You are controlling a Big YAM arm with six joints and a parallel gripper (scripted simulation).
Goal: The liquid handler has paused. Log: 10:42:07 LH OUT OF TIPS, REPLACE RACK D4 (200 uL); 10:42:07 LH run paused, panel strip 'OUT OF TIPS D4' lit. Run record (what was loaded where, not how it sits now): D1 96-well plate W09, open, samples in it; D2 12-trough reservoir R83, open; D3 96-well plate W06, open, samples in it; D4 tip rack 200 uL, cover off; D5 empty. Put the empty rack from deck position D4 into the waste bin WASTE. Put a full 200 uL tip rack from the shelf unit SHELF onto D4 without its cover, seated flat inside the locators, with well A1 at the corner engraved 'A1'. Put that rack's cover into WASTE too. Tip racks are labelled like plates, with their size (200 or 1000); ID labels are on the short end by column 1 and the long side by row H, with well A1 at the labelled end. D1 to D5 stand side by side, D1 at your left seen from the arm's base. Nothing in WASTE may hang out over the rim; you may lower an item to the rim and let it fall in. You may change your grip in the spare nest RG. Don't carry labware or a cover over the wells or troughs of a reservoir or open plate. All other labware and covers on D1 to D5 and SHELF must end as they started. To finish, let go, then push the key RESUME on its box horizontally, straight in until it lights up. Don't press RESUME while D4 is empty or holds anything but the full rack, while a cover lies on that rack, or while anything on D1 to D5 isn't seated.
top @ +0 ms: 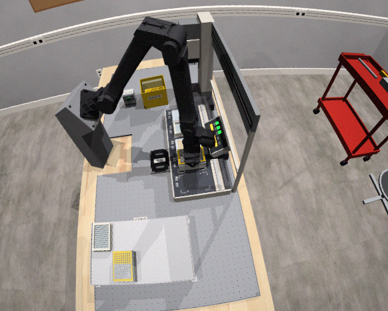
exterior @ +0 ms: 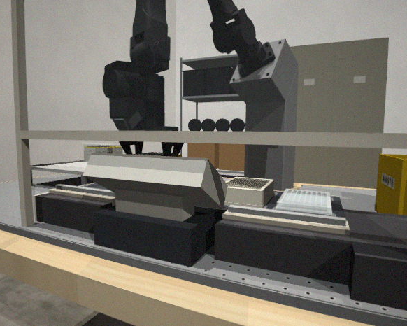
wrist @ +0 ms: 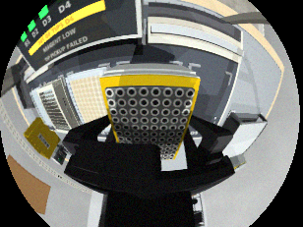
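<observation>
The yellow-framed tip rack (top: 191,159) sits low over the handler deck (top: 177,187), directly beneath the end effector (top: 191,163), whose fingers stand wide and are clamped on the rack's two long sides. In the wrist view the rack (wrist: 151,111) runs lengthwise away from the camera, its rows of round wells facing up and no cover on it. From the exterior view the finger ends (exterior: 172,148) are hidden behind the handler's grey head (exterior: 151,175), so whether the rack touches the deck cannot be told.

Beyond it along the deck stand a well plate (exterior: 248,189) and a clear plate (exterior: 305,200).

Beside the deck is one black spare nest (top: 159,161); further off, one yellow waste bin (top: 153,91) and one key box (top: 129,99).

On the shelf unit (top: 161,253) at the desk's (top: 87,187) far end lie two items: a white-framed rack (top: 101,236) and a yellow-framed rack (top: 123,265).
</observation>
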